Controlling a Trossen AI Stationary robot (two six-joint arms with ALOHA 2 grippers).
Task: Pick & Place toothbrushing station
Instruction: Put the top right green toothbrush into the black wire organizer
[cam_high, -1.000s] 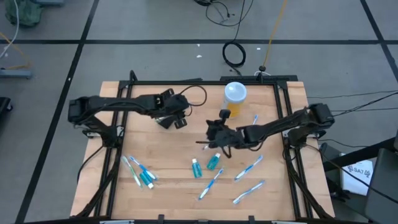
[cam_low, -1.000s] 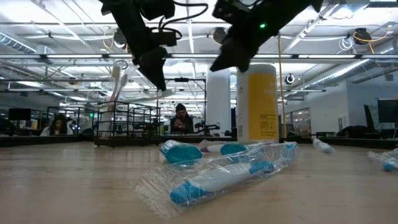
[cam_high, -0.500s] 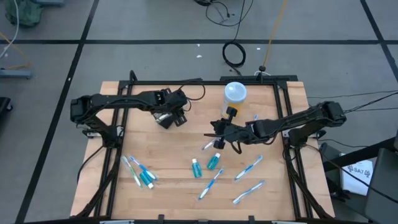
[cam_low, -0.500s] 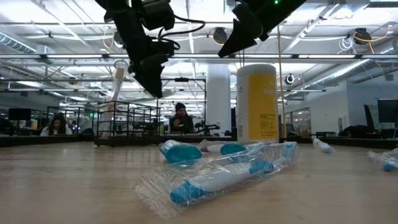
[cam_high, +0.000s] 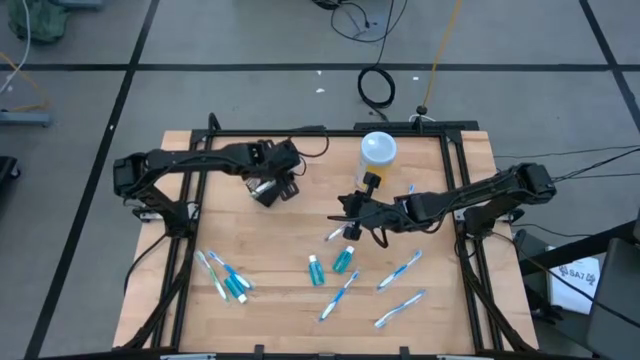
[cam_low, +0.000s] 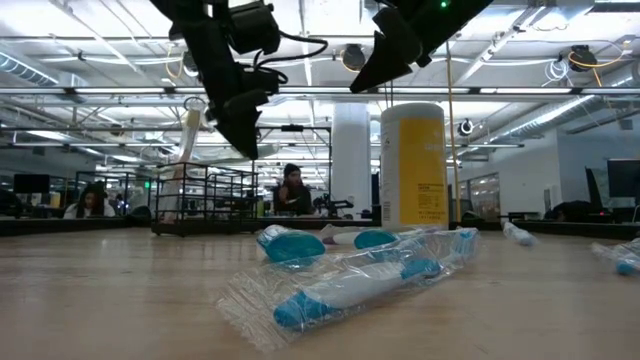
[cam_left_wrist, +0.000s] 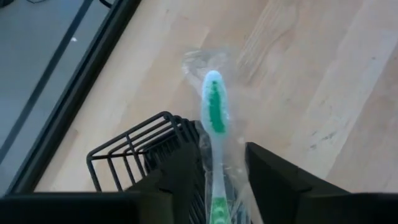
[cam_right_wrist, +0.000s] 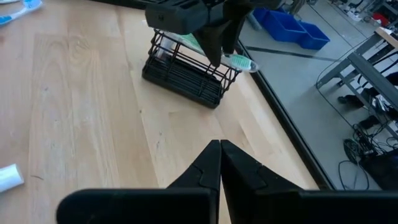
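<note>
The black wire basket (cam_high: 266, 196) stands on the table's far left part. My left gripper (cam_left_wrist: 224, 152) hangs over it, open, with a clear-wrapped, green-bristled toothbrush (cam_left_wrist: 214, 112) between its fingers. The brush's head (cam_right_wrist: 239, 61) sticks out past the basket's rim (cam_right_wrist: 227, 70), and its handle runs back between the fingers, where its lower end is hidden. My right gripper (cam_high: 343, 213) hovers shut and holding nothing above mid-table. Several blue-and-white toothbrushes (cam_high: 400, 268) and three teal tubes (cam_high: 343, 260) lie on the near half. My left gripper's fingers (cam_left_wrist: 186, 168) stand along either side of the toothbrush's handle (cam_left_wrist: 216, 186), slanting down from above. A gap shows on one side, filled only by clear wrapper. I cannot tell whether the fingers touch the wrapper.
A tall yellow bottle with a white lid (cam_high: 378, 150) stands at the far middle, just behind my right gripper. A wrapped toothbrush (cam_low: 350, 285) lies close to the near edge. Black frame rails (cam_high: 190, 230) run along the table's sides. Bare wood shows between the basket and the near toothbrushes.
My right gripper has shifted a little and rolled about its own line, staying shut. My left gripper has shifted a little toward the table's left edge over the basket. The basket and the toothbrushes on the table have not moved.
</note>
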